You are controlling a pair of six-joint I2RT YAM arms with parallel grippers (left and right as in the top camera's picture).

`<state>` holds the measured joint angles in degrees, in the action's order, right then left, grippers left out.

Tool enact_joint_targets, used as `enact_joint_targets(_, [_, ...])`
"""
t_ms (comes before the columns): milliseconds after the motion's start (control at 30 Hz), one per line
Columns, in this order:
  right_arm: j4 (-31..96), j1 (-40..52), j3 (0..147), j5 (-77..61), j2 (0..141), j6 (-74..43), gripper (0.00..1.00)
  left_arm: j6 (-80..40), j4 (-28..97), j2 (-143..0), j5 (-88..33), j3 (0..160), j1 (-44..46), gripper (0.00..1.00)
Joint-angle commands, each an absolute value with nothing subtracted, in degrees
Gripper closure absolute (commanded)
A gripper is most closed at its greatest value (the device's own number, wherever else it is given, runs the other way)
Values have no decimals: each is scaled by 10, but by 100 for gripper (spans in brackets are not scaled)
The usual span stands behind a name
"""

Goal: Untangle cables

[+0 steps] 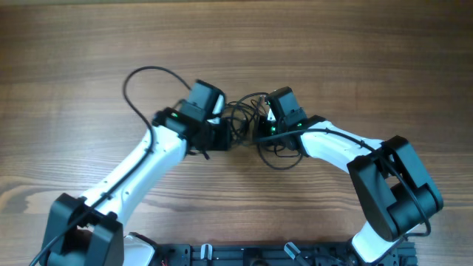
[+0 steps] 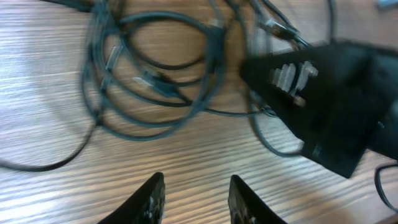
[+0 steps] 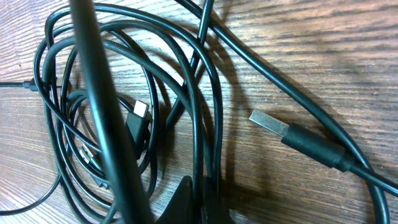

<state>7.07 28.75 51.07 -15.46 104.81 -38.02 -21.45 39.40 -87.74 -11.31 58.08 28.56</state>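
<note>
The cables (image 1: 242,118) lie as a small black tangle on the wooden table between my two grippers. In the right wrist view they show as overlapping loops (image 3: 124,93) with a silver USB plug (image 3: 267,122) lying free on the wood. My right gripper (image 3: 199,180) is shut on one or two strands at the tangle's near edge, and it sits just right of the bundle (image 1: 260,131). My left gripper (image 2: 196,180) is open over bare wood, short of the loops (image 2: 155,81), with nothing between its fingers. It sits at the bundle's left side (image 1: 225,134).
The left arm's own cable arcs out to the left past the arm. The right gripper's black body (image 2: 323,99) fills the right of the left wrist view. A black rail (image 1: 244,255) runs along the table's near edge.
</note>
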Motion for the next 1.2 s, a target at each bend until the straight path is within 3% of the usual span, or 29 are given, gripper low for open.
enact_joint_targets(0, [85, 283, 509, -152, 1059, -390, 96, -192, 367, -872, -25, 560, 323, 62])
enact_joint_targets(467, [89, 283, 509, -151, 1059, -391, 96, -106, 328, -923, 10, 535, 344, 59])
enact_joint_targets(533, [89, 283, 509, -151, 1059, -392, 96, -110, 328, -926, 10, 535, 342, 69])
enact_joint_targets(700, [90, 283, 509, -151, 1059, -392, 96, -124, 319, -922, 10, 535, 338, 72])
enact_joint_targets(967, [90, 283, 509, -151, 1059, -392, 96, -126, 317, -922, 9, 535, 315, 71])
enact_joint_targets(1167, [90, 283, 509, -151, 1059, -392, 96, -170, 314, -924, -18, 535, 284, 62])
